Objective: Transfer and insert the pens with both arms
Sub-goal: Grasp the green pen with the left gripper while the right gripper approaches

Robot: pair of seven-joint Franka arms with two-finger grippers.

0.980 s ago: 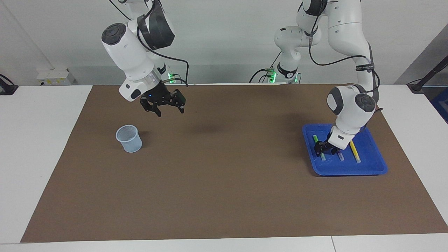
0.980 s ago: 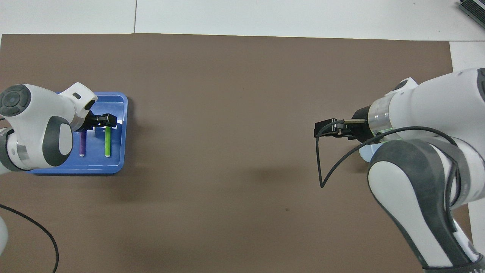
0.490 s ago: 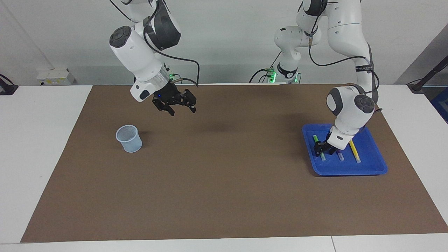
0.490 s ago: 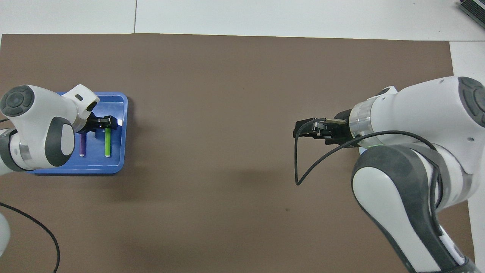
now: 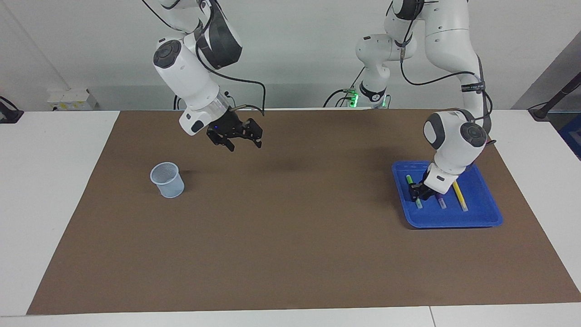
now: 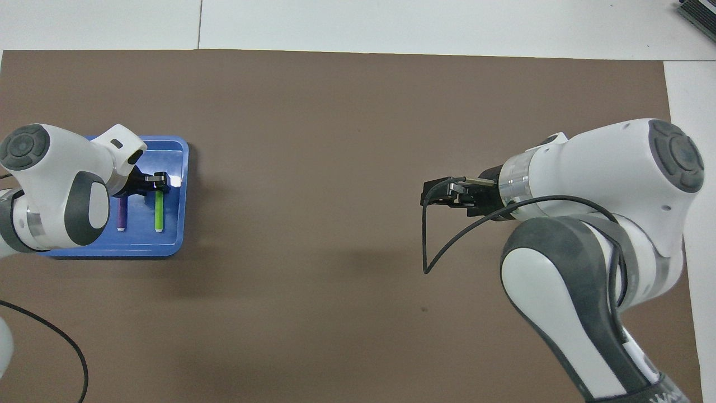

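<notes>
Three pens (image 5: 435, 194): lying side by side in the blue tray (image 5: 485, 217).
Mesh cup (image 5: 167, 180): standing upright at the right arm's end of the brown mat (image 5: 290, 254), holding nothing that shows.
Right end effector (image 5: 246, 141): hanging over bare mat with fingers spread, carrying nothing.
Tray contents: green pen (image 5: 413, 190), purple pen (image 6: 122, 214), yellow pen (image 5: 459, 195).
Left end effector (image 5: 416, 194): reaching down into the tray, clenching on the green pen.
</notes>
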